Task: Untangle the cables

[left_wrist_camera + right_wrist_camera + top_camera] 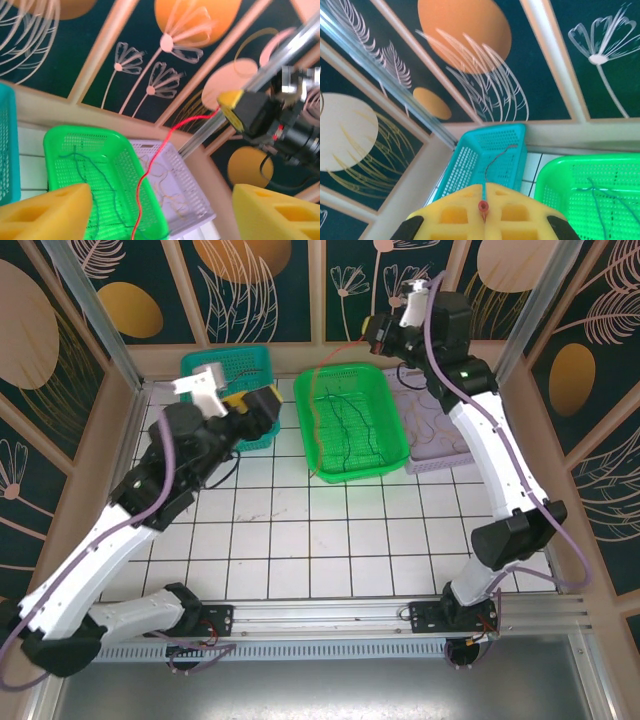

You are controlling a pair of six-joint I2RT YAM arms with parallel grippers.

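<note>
Drawing one strand free: my right gripper (482,207), pinching the red cable (145,175), holds its end high, the rest trailing below into the green basket (398,430); my left gripper (240,405), spread and empty, should next catch it lower down, I judge

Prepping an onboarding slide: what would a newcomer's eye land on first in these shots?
The red cable stands out first. It is strung from the raised right gripper at the back, which is shut on its end, down into the green basket in the middle. Next comes the left gripper, open at the near side of the teal basket on the left.
</note>
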